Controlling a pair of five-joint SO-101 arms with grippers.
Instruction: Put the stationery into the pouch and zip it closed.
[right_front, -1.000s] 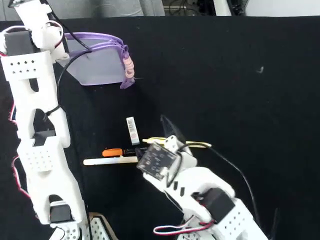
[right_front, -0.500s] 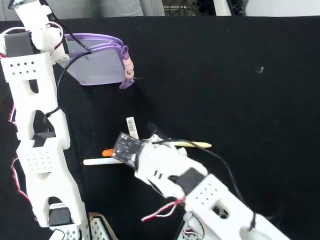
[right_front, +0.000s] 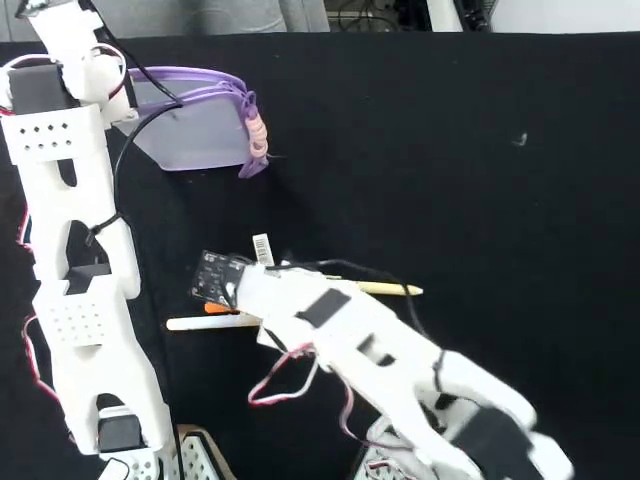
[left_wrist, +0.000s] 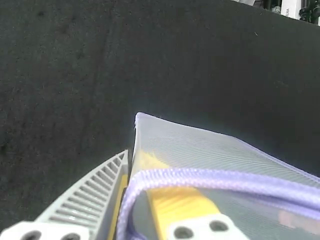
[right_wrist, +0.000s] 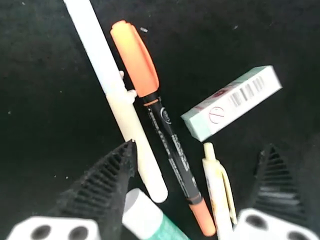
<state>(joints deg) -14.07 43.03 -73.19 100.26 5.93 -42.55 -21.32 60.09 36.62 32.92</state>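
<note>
Right claw (right_wrist: 200, 146) gapes over one orange marker (right_wrist: 150, 100), one white pen (right_wrist: 107, 80), one cream pen (right_wrist: 216, 185) and one eraser box (right_wrist: 232, 102), while left claw (left_wrist: 134, 160) pinches the single pouch (left_wrist: 210, 150).

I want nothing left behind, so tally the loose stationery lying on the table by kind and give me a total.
Pens: 2, a cream pen and a yellow pen
Markers: 1, the orange-capped marker
Boxes: 1, the small box
Kind unclear: 1, a white-and-green piece
Total: 5
</note>
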